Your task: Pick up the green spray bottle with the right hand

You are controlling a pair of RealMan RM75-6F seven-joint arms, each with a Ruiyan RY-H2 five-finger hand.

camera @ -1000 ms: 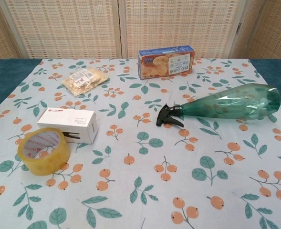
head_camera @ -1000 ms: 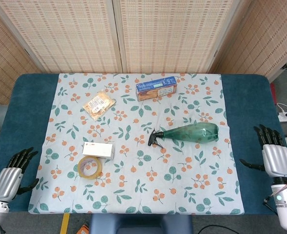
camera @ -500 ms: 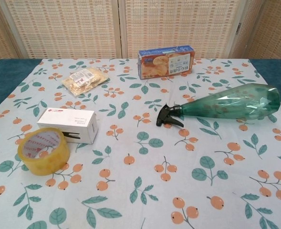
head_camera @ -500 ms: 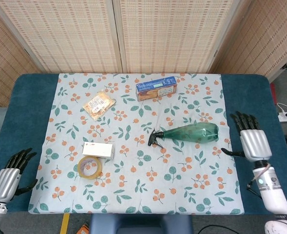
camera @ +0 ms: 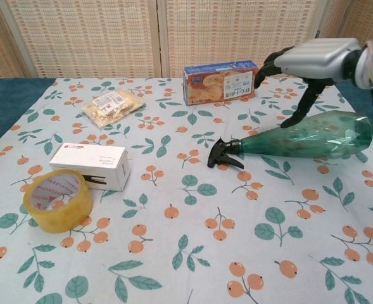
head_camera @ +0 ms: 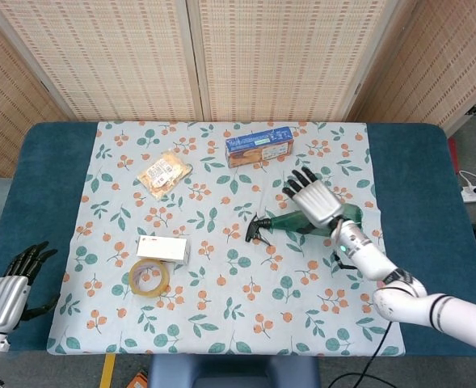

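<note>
Half a second ago the right hand (head_camera: 317, 200) sat off the cloth's right edge; now it has swung in and hovers over the bottle (camera: 306, 137), fingers spread and holding nothing. From the chest view it is above the body, thumb hanging towards it, apparently not touching (the head view cannot settle this). Nothing on the table has shifted. The bottle lies on its side on the cloth (head_camera: 221, 315), right of centre, black nozzle (camera: 223, 154) pointing left, so the narrow neck end is probably what the open hand is lined up to wrap. The left hand (head_camera: 10, 283) rests at the near left corner, loosely open and empty, out of the way.
</note>
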